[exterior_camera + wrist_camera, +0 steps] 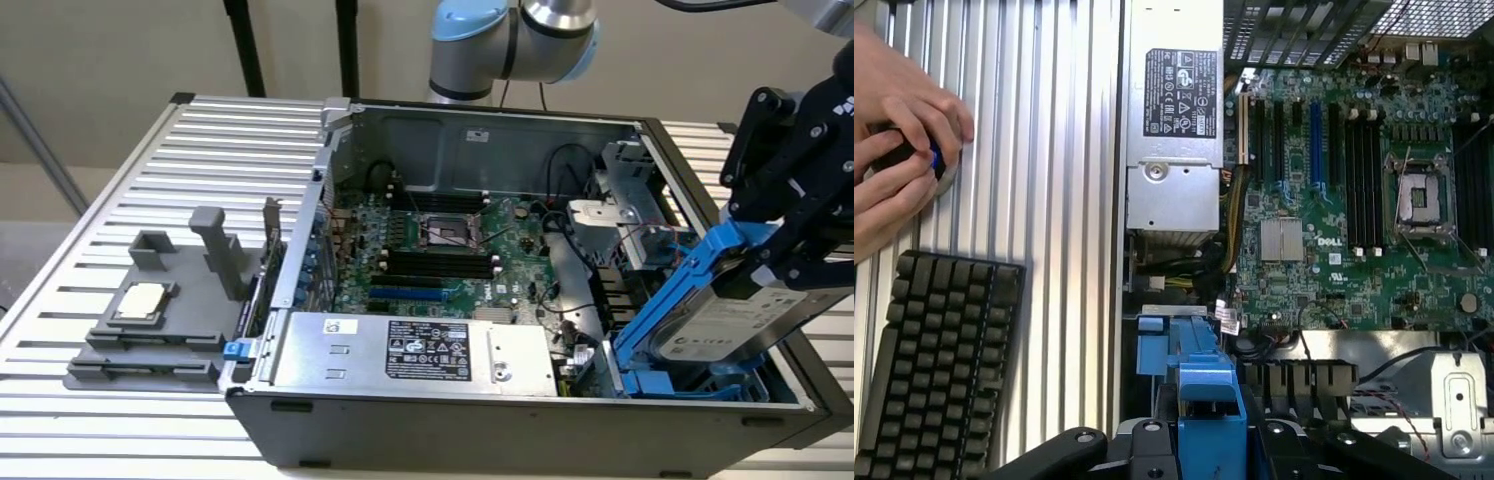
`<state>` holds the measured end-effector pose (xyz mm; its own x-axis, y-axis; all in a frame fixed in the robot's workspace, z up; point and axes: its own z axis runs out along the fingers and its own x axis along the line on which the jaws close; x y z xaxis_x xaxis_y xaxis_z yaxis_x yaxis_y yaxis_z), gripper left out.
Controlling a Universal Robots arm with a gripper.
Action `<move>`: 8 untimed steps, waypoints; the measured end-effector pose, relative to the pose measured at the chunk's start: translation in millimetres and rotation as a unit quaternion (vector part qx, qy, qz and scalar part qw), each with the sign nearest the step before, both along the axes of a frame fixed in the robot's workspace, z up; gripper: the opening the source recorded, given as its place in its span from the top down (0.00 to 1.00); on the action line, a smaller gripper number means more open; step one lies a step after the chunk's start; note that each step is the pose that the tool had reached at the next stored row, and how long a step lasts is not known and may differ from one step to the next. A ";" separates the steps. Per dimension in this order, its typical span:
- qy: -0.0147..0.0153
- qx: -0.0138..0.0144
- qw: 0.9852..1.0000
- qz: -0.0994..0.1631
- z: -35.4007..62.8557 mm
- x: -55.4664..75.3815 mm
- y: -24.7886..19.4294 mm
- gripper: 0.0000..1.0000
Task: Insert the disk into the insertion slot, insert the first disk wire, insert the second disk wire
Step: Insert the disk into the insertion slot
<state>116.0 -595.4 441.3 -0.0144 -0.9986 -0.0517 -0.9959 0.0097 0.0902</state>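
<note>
My gripper (785,262) hangs over the front corner of the open computer case at the exterior view's right, shut on the disk (747,318). The disk is silver-grey with a white label, clipped in a bright blue frame (687,285), and it is held tilted, its lower end down in the insertion slot (694,385), a grey cage with blue rails. In the wrist view the blue frame (1209,425) sits between my black fingers (1144,440), above the slot's blue tabs (1172,345). Loose cables (638,240) lie beside the cage; I cannot tell which are the disk wires.
The silver power-supply box (414,350) fills the case's front, with the green motherboard (441,250) behind it. A grey fixture block (160,320) stands on the ribbed table at the exterior view's left. In the wrist view a keyboard (939,370) and a person's hands (899,150) are beside the case.
</note>
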 end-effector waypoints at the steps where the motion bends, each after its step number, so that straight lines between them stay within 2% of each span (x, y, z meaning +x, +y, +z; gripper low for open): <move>1: 0.000 0.000 1.000 0.000 -0.4 0.0 0.0 0.67; 5: -0.002 0.001 1.000 0.001 -1.8 0.0 -0.1 0.67; 8: -0.003 0.003 1.000 0.001 -2.5 -0.1 -0.1 0.67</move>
